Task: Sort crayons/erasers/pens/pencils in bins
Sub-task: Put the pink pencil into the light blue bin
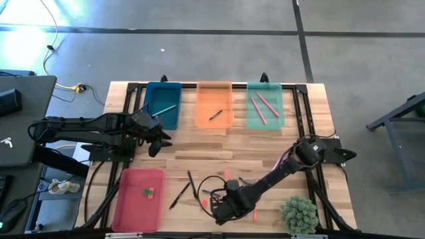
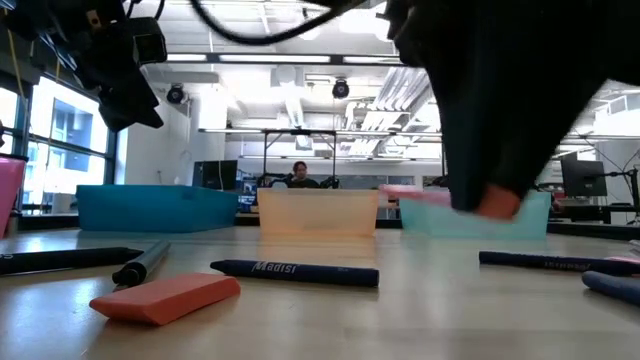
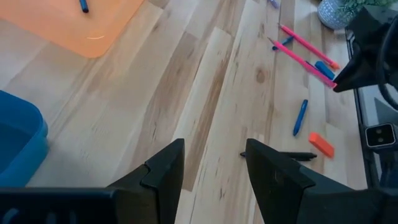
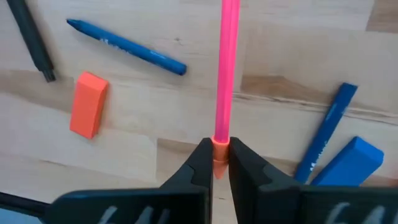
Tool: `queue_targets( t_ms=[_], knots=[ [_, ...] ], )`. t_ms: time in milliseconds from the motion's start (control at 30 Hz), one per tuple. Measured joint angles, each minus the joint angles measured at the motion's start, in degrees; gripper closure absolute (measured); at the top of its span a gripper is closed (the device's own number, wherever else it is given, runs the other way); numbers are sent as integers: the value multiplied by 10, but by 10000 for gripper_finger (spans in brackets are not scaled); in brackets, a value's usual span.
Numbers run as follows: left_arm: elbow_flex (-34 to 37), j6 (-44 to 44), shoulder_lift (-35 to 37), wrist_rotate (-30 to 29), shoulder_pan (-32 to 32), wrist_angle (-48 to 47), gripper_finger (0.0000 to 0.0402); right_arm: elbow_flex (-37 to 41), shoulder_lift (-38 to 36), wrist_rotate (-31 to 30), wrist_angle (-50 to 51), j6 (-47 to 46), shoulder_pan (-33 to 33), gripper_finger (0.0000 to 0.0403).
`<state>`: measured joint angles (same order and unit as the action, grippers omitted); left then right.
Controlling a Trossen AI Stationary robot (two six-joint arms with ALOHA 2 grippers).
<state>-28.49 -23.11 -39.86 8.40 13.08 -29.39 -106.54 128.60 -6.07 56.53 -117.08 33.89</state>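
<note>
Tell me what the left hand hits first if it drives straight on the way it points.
Probably bare table: the open left hand points at empty wood. The orange bin lies off to one side, though depth is unclear.

1. Four bins sit on the table. The dark teal-blue bin (image 1: 163,103) holds a light blue stick (image 1: 164,109) lying slanted.
2. The orange bin (image 1: 214,104) next to it holds one short dark stick (image 1: 216,115).
3. The mint green bin (image 1: 265,105) holds two long pink sticks (image 1: 264,106).
4. The pink-red bin (image 1: 138,198) sits at the near left. Small green and pink erasers (image 1: 149,193) lie in it.
5. An orange eraser (image 4: 87,104) lies flat on the wood. A blue crayon (image 4: 127,47) lies near it.
6. A blue eraser (image 4: 348,161) lies beside another blue stick (image 4: 328,131).
7. A long pink pencil (image 4: 227,68) is pinched at its orange end.
</note>
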Motion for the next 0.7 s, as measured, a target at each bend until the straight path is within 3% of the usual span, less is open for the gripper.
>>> queue_targets(
  t_ms=[100,300,700],
  knots=[
    [0,8,0,0,0,0,243,0,-7,-2,2,3,-1,391],
    [0,8,0,1,0,0,243,0,-29,-78,28,-10,-5,391],
    [0,9,0,31,0,0,243,0,-88,-150,180,-40,-19,391]
  ],
)
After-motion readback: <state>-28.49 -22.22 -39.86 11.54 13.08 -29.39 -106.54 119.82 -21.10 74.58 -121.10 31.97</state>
